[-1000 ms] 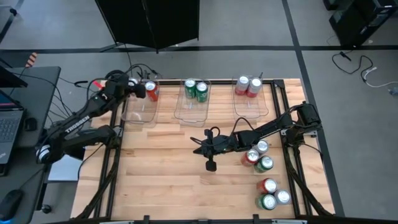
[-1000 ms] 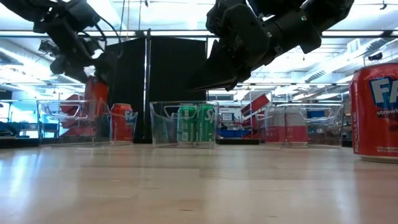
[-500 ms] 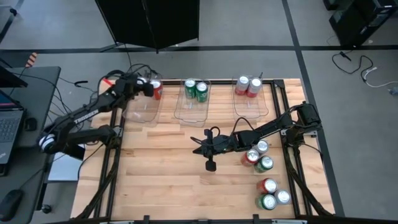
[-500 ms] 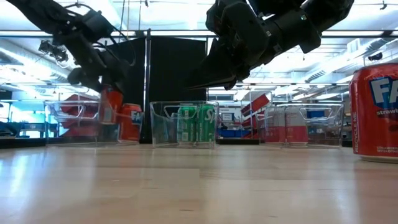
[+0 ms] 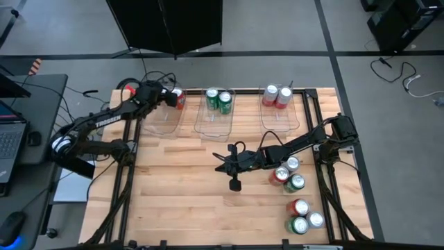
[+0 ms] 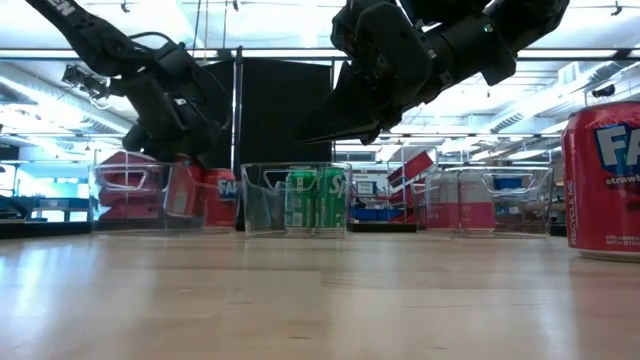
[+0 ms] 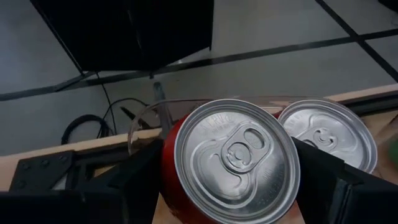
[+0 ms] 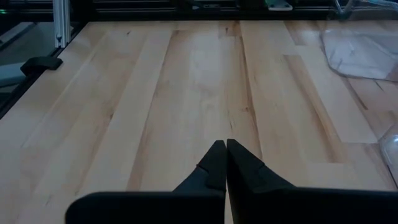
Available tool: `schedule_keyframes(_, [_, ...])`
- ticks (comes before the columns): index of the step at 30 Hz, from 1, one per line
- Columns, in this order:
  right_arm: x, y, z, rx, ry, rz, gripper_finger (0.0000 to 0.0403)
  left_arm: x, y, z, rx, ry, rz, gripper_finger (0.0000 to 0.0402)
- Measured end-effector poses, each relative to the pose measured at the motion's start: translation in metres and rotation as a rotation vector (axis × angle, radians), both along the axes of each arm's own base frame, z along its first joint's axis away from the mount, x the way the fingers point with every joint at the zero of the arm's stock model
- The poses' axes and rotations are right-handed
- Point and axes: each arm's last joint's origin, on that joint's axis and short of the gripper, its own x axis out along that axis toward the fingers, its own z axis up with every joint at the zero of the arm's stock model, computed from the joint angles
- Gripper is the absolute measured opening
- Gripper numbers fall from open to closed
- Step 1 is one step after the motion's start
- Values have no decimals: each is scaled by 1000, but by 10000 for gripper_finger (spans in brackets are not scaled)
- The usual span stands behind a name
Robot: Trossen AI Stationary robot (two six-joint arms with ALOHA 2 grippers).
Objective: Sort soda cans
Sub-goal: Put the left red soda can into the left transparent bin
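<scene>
Reaching left gripper (image 5: 171,99) clasping red can (image 7: 233,163)

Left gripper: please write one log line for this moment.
left gripper: holds red can | place: over left bin | right gripper: shut, waiting

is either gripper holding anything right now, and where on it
The left gripper holds a red can by its sides, fingers on opposite flanks, at the left bin. The right gripper is shut on nothing, above the bare table.

Low view crops red can (image 6: 604,180) rightward
</scene>
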Motion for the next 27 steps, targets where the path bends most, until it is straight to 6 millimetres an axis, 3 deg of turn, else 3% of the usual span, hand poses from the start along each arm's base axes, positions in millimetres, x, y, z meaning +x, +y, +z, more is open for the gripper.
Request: schedule_keyframes(27, [0, 0, 0, 0, 0, 0, 0, 5, 6, -18, -23, -33, -3, 284])
